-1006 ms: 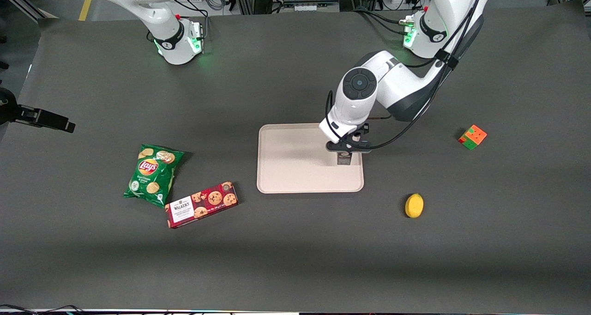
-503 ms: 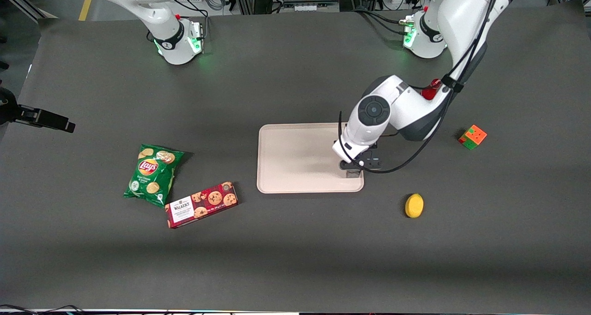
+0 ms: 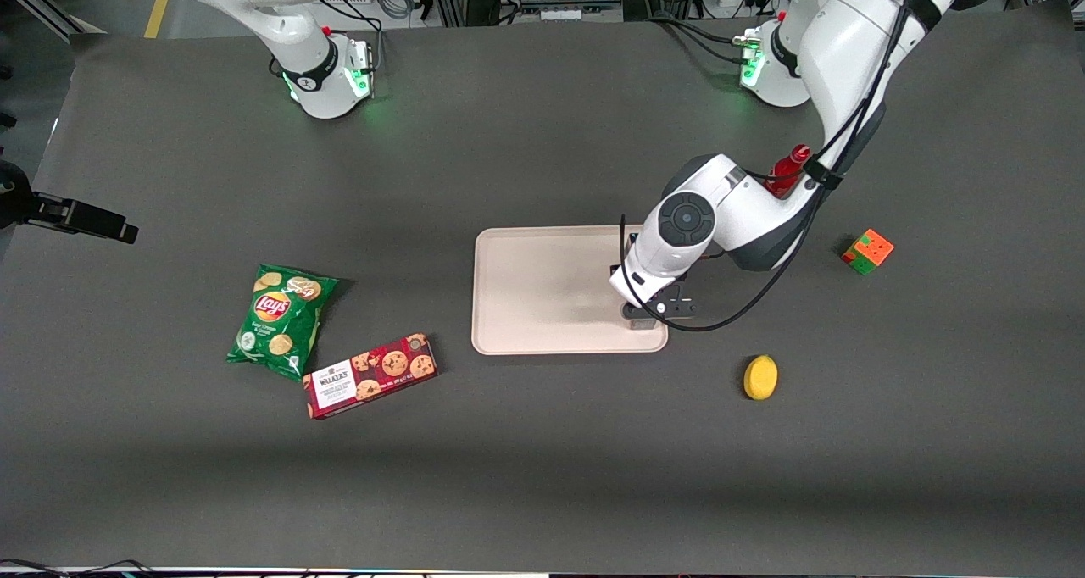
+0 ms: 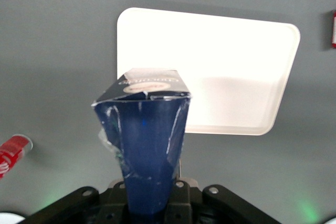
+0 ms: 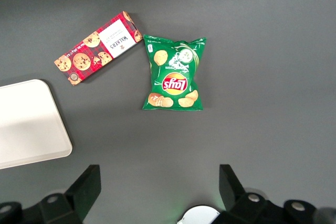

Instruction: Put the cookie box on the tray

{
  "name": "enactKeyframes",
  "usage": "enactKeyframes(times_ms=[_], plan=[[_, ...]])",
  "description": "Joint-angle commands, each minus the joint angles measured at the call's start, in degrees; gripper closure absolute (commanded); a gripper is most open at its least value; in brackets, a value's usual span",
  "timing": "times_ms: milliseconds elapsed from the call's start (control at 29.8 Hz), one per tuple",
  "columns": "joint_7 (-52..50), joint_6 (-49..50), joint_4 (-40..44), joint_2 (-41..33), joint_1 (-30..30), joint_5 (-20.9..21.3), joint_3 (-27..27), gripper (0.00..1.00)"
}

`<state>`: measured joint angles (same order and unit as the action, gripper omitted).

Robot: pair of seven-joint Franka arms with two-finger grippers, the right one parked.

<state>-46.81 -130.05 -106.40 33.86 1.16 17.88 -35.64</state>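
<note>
The cookie box (image 4: 148,140) is a dark navy carton standing on end in my left gripper (image 4: 150,195), which is shut on its lower part. In the front view the gripper (image 3: 646,314) is over the cream-white tray (image 3: 542,294), at the near corner toward the working arm's end. The arm's wrist hides nearly all of the box there. The box's top end, with its oval logo, overlaps the tray (image 4: 236,51) at one corner. Whether the box touches the tray I cannot tell.
A red Walkers box (image 3: 371,376) and a green Lay's bag (image 3: 282,319) lie toward the parked arm's end. A yellow round object (image 3: 760,377), a coloured cube (image 3: 867,251) and a red bottle (image 3: 787,169) lie toward the working arm's end.
The gripper with the box has moved along the tray's edge nearer to the front camera, to the near corner, and has come lower. Nothing else has moved.
</note>
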Motion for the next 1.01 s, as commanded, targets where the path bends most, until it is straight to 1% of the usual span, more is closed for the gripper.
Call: enactKeyframes(times_ms=[0,34,67,436,570,704,838,973], plan=[[-1.3,0.4,1.3,0.4,0.1,1.2,0.0,0.30],[-1.1,0.5,1.5,0.4,0.2,1.2,0.4,0.12],[-1.0,0.6,1.5,0.4,0.2,1.2,0.7,0.00],[-1.3,1.6,2.2,0.0,0.2,1.1,0.7,0.00],[-1.5,2.6,3.8,-0.7,0.2,0.3,0.3,0.00],[-1.2,10.6,8.6,-1.1,0.1,-0.7,-1.0,0.00],[-0.5,21.5,16.9,-1.2,0.1,-3.6,-2.5,0.00],[5.8,32.4,24.8,-2.8,-0.5,-6.7,-2.8,0.00]])
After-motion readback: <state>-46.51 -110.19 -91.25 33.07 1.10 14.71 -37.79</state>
